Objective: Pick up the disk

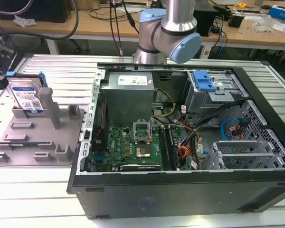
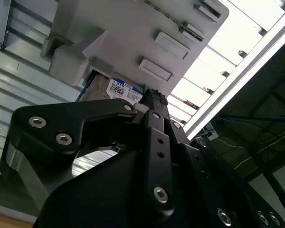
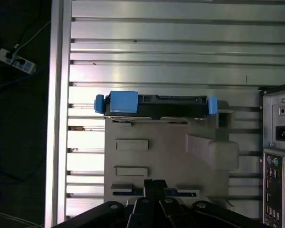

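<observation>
on the ribbed metal counter [image 1: 52, 66] the disk [image 1: 27, 97] is stood on edge in the grey fixture [image 1: 42, 142] at the exterior view's left, ungrasped, with the claw [image 3: 154, 183] held clear of it, pinched together and empty.

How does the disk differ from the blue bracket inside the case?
The disk is silver with a label; the blue bracket is all blue plastic. The disk stands on edge in the grey fixture; the bracket lies in the case. Both show blue plastic.
</observation>
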Controlling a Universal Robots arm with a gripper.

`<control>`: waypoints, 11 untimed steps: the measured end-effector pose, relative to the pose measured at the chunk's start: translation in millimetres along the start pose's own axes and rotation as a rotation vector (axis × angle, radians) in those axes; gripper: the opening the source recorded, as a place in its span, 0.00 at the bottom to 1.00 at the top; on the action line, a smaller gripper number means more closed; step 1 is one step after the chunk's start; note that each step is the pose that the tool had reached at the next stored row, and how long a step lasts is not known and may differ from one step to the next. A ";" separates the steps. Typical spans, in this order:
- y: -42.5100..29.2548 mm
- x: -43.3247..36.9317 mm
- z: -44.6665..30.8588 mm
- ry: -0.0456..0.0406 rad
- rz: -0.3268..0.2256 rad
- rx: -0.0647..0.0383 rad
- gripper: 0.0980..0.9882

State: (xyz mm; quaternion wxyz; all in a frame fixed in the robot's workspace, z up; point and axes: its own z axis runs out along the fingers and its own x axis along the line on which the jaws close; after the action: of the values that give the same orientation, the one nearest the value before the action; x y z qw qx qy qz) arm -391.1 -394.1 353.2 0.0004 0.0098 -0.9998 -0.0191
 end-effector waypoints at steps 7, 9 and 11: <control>0.0 0.0 0.1 0.0072 -0.189 0.000 0.01; 0.0 0.0 0.1 0.0086 -0.227 0.000 0.01; 0.0 0.0 0.2 0.0102 -0.268 0.000 0.01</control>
State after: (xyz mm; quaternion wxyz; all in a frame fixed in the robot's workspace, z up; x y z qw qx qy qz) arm -391.1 -394.1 353.0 0.0030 0.1434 -0.9895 -0.0189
